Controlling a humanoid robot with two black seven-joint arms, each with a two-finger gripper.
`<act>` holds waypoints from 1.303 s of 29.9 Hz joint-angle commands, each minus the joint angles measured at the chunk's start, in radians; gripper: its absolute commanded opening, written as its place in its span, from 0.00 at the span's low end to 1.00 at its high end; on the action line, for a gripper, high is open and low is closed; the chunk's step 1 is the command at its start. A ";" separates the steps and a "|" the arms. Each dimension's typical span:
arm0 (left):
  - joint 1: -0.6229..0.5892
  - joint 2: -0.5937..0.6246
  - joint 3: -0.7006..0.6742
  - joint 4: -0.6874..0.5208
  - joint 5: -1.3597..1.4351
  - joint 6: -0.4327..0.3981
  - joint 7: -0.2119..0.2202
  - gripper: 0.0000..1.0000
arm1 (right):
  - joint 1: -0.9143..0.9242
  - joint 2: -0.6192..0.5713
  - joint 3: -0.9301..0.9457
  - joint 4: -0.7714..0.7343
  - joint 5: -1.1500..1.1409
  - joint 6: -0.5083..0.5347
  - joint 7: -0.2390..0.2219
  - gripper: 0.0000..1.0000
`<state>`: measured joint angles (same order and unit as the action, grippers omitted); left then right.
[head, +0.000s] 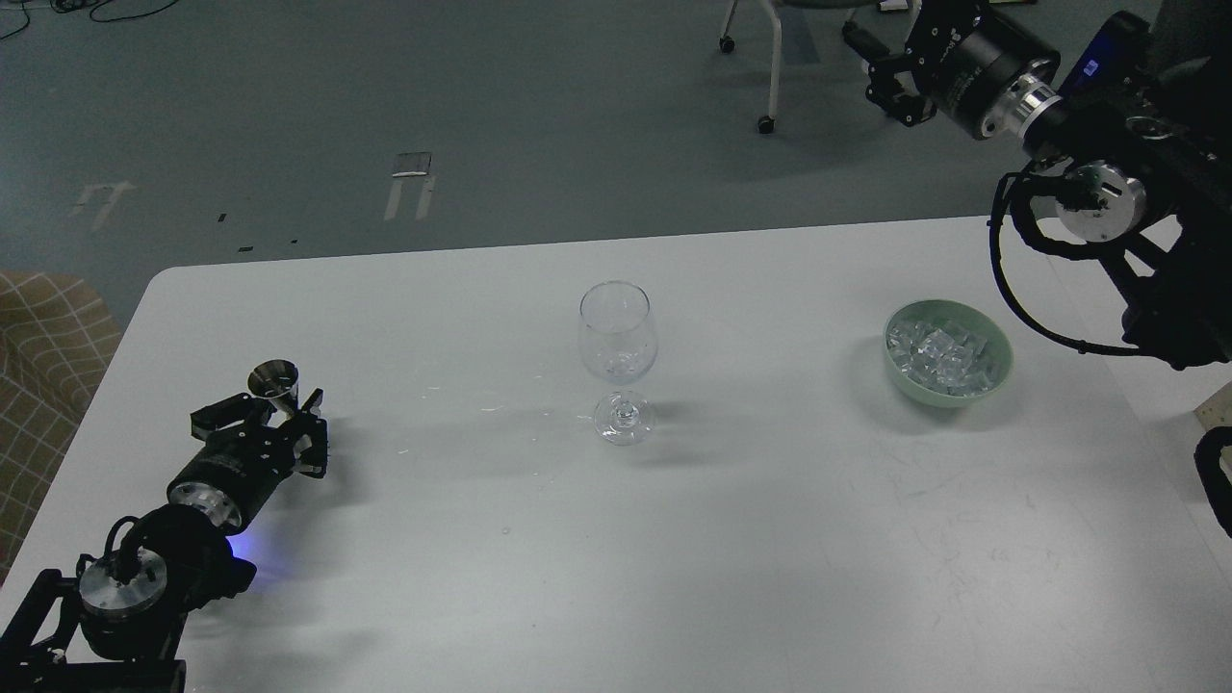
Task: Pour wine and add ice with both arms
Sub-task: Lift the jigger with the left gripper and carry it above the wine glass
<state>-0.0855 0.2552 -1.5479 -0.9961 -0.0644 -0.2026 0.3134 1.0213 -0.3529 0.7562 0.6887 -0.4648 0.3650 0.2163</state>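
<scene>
A clear wine glass (618, 356) stands upright at the table's middle, with faint glints low in its bowl. I cannot see any wine stream. The ice (941, 348), several glassy cubes, fills a pale green bowl (1001, 371) at the right. My left gripper (271, 416) lies low on the table at the left. Its fingers close round the lower part of a small metal measuring cup (273, 377), which is nearly upright. My right gripper (881, 69) hangs high past the table's far edge, above and beyond the bowl, with its fingers apart and empty.
The white table (770, 558) ends at a rounded far-left corner. A chair on castors (767, 87) stands on the floor behind it. A tan checked cushion (38, 366) lies off the left edge, and a wooden piece (1215, 416) sits at the right edge.
</scene>
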 commanded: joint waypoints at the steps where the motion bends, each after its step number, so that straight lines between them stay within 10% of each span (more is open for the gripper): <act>1: 0.000 0.001 0.000 0.001 0.000 -0.001 0.001 0.15 | 0.000 -0.001 0.000 0.000 0.000 0.000 0.000 1.00; 21: -0.077 0.006 0.002 -0.029 0.002 0.009 0.025 0.00 | -0.001 0.002 -0.001 -0.001 -0.003 -0.006 0.000 1.00; 39: -0.166 0.150 0.166 -0.358 0.014 0.178 0.137 0.00 | -0.006 0.000 -0.006 -0.001 -0.002 -0.006 0.000 1.00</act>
<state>-0.2175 0.3898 -1.4248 -1.3157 -0.0506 -0.0600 0.4382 1.0182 -0.3550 0.7500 0.6872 -0.4663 0.3589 0.2155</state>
